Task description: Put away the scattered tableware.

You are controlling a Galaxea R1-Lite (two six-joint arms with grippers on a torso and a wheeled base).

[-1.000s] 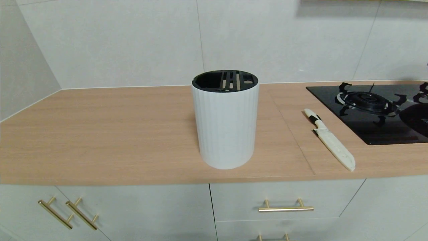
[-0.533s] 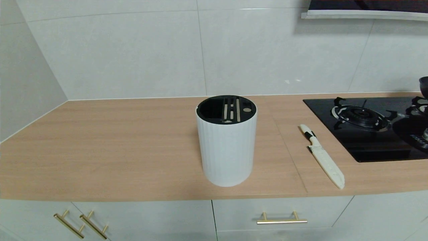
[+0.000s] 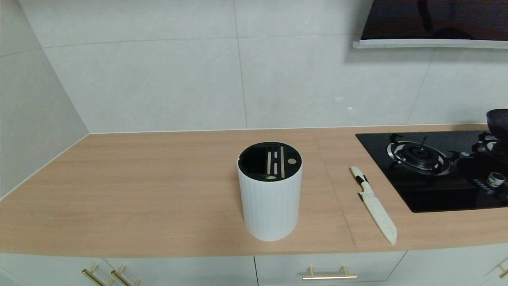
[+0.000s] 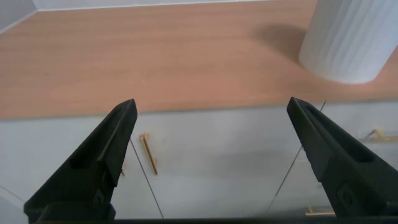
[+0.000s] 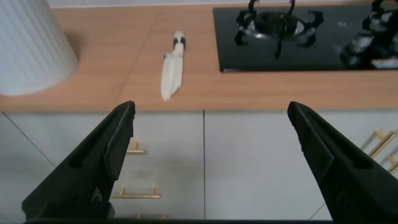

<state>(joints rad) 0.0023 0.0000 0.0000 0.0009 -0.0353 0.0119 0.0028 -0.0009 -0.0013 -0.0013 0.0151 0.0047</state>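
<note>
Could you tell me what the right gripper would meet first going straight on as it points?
The right gripper would likely meet the front edge of the countertop above the cabinet fronts; the knife lies farther on, off that line. Depth unclear.

The knife (image 5: 171, 70) is laid on the worktop (image 5: 112, 87) between holder (image 5: 28, 43) and hob (image 5: 292, 50); the fingers (image 5: 93, 168) of the right gripper (image 5: 210, 111) are spread.

Just looking at big pale wall tiles (image 3: 158, 79), a wood-grain countertop (image 3: 139, 190), white cabinets (image 3: 178, 272) with brass handles (image 3: 329, 276), black gas hob (image 3: 416, 196), hood (image 3: 432, 24) overhead.
</note>
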